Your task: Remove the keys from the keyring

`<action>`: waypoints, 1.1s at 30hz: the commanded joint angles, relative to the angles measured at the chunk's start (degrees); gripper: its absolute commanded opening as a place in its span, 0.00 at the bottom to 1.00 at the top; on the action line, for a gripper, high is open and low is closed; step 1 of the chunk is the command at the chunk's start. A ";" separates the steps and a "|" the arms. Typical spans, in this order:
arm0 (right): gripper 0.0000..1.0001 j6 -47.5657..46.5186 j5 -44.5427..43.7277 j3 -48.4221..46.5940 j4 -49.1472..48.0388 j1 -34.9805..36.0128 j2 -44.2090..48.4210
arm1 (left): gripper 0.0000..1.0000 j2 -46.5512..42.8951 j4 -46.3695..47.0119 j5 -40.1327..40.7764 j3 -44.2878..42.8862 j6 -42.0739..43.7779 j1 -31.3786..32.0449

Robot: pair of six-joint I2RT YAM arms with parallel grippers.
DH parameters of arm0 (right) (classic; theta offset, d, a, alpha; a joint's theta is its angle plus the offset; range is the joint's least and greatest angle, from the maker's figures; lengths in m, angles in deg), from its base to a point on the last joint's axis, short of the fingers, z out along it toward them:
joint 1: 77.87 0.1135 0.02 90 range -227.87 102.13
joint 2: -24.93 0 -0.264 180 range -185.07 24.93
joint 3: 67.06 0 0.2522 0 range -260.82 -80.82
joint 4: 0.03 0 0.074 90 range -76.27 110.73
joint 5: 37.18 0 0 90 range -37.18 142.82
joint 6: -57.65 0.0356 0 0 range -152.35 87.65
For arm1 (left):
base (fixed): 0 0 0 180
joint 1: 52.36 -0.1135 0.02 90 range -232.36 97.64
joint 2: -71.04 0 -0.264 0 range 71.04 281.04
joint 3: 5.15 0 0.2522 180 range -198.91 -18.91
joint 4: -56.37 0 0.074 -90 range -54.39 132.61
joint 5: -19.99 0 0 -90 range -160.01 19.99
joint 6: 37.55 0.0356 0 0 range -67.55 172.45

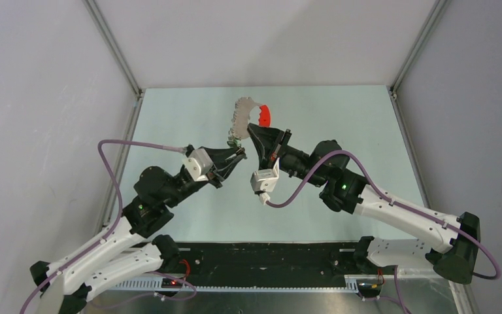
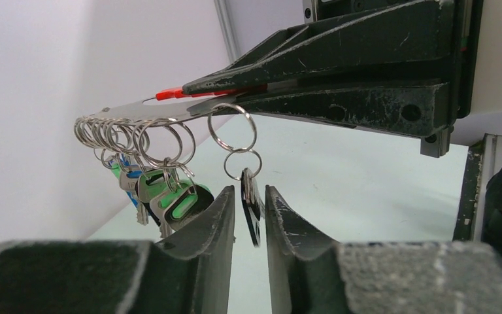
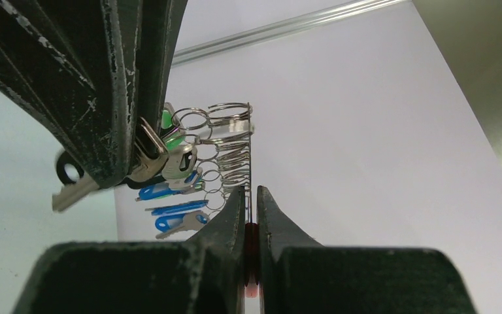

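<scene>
The keyring is a thin flat loop with a red part (image 1: 262,116) and a silver part, held up above the table. My right gripper (image 1: 255,128) is shut on its red part (image 3: 251,261); in the left wrist view the red (image 2: 170,93) shows at those fingers (image 2: 340,72). The keys (image 2: 163,193) hang in a bunch from small split rings on the silver band, several with green or blue heads (image 3: 170,196). One black-headed key (image 2: 253,209) hangs apart on its own rings. My left gripper (image 2: 250,190) straddles it with narrow jaws; light shows beside the key.
The pale green table (image 1: 340,131) lies below the held keyring. White walls with metal corner posts (image 1: 114,46) close in the back and both sides. The two arms' cables (image 1: 114,176) loop over the near half. A black rail (image 1: 268,255) runs along the front edge.
</scene>
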 commanded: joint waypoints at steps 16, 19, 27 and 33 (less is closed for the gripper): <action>0.00 -0.52 1.06 -3.49 -4.18 0.09 1.74 | 0.29 1.44 1.84 -1.62 -1.30 -0.28 -0.25; 0.00 -0.40 1.08 -3.46 -3.93 0.29 1.95 | 0.33 1.82 1.83 -1.44 -1.63 -0.29 -0.23; 0.00 -0.51 0.95 -3.53 -3.45 0.66 2.21 | 0.35 3.53 1.84 -0.95 -3.10 -0.23 -0.21; 0.00 -0.52 0.91 -3.49 -3.27 0.85 2.26 | 0.32 3.78 1.87 -0.36 -3.53 -0.37 -0.25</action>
